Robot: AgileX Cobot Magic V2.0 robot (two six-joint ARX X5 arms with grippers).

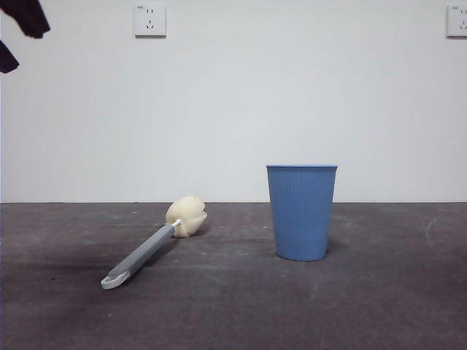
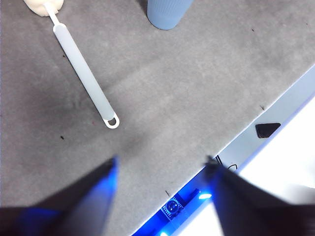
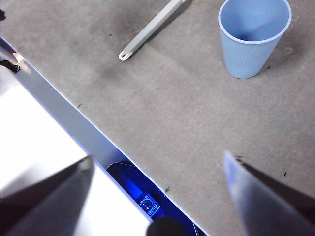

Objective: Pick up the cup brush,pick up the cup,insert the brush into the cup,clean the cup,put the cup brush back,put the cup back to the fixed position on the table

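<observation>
The brush (image 1: 155,246) lies flat on the table (image 1: 379,306), its cream sponge head toward the back wall and its white loop toward the near edge; the grey handle runs at a slant between them. The cup (image 1: 301,211) stands upright to one side of it, well apart, mouth up and nothing inside it as seen from the right wrist camera; nothing touches either one.

The left gripper (image 2: 162,169) hangs above the table's near edge with its jaws spread wide and nothing between them; the brush's loop lies closest to it. The right gripper (image 3: 157,164) is likewise wide open and holds nothing, high over the same edge, the cup ahead of it. On the wall behind sit two white sockets (image 1: 149,20).
</observation>
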